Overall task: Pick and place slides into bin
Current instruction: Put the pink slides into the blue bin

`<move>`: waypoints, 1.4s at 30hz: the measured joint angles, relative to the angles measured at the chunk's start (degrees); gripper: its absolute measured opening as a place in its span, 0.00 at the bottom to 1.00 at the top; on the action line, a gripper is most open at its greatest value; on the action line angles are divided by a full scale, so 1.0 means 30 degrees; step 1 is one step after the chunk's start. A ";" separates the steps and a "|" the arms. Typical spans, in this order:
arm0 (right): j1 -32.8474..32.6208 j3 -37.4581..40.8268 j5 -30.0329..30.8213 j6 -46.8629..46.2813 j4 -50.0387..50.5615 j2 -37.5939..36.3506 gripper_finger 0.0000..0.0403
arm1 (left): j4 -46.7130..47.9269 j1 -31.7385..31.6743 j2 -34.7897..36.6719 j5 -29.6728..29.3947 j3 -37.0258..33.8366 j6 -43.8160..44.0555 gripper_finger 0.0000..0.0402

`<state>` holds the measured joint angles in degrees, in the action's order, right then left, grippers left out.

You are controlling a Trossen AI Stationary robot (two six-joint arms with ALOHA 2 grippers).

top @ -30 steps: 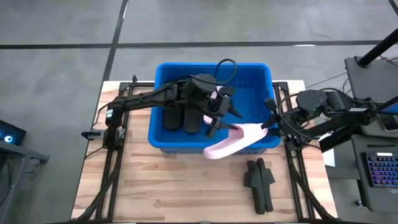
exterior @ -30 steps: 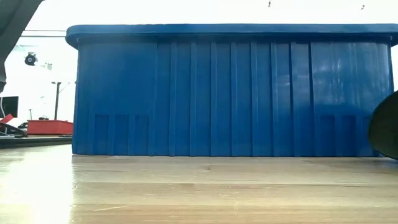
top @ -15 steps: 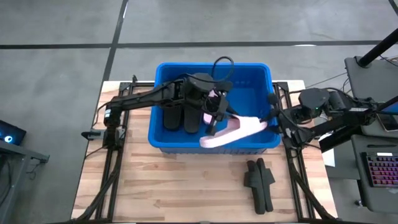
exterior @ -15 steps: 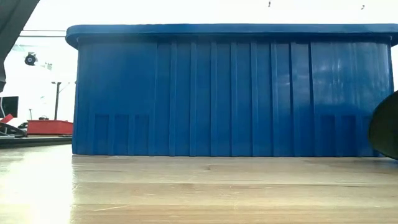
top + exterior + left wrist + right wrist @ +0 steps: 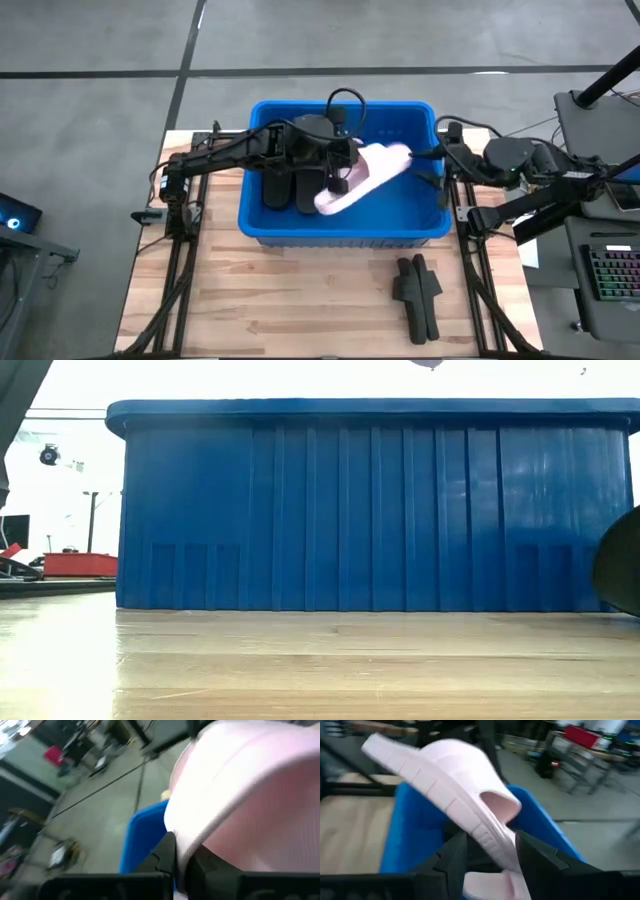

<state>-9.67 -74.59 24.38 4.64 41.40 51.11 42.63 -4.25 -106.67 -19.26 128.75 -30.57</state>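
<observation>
Left tool (image 5: 336,177) is clamped shut on one end of the pale pink slide (image 5: 362,176), over the middle of the bin (image 5: 262,222). The slide is lifted and tilted, its free end pointing far-right toward the right wall. Right tool (image 5: 432,165) sits at the bin's right rim with fingers (image 5: 451,857) parted, just off the slide's end, holding nothing. Two black slides (image 5: 292,189) lie inside the bin at its left, just beside the left tool. Another black pair (image 5: 418,295) lies on the table (image 5: 280,300), near side, right of centre, just in front of the bin. Bin's right half is open floor.
</observation>
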 joint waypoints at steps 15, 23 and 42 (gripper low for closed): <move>-0.0015 -0.1177 0.6439 -0.2848 -0.0910 0.1695 0.37 | -0.1077 -0.0189 -0.0074 -0.8013 -0.0879 0.0007 0.00; -0.0001 -0.2941 0.8346 -0.0396 -0.0955 0.5277 0.46 | -0.2384 -0.0175 -0.0074 -0.9253 -0.1206 -0.0042 0.00; 0.3003 -0.7569 0.4349 0.1319 0.0678 0.9801 0.50 | -0.4586 -0.0134 -0.0096 -0.9396 -0.2310 -0.3004 0.00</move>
<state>-0.66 -97.30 37.43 8.59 43.44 80.52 28.87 -4.65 -106.96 -47.45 121.82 -39.58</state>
